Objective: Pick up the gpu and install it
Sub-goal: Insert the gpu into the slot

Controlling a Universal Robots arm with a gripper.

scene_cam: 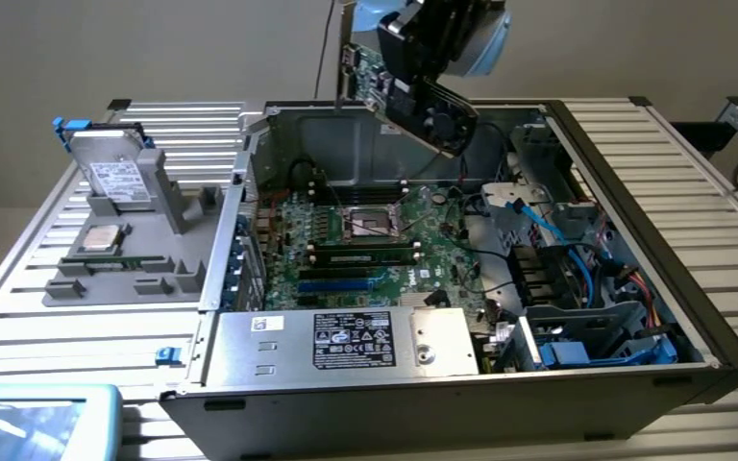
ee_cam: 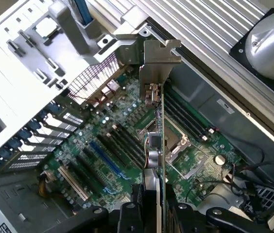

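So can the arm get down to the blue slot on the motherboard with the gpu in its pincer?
Probably yes. The pincer holds the gpu above the open case; the blue slot is bare, and the cables lie to the exterior view's right of it.

gpu (scene_cam: 407, 96): green board, black cooler, silver bracket; motherboard (scene_cam: 382, 240) green; cables (scene_cam: 542, 217) blue.

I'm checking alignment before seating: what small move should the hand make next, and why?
Probably shift the green, silver-bracketed graphics card sideways toward the long blue motherboard slot before lowering: the hand holds it above the open case, seemingly over the processor socket, not the slot.
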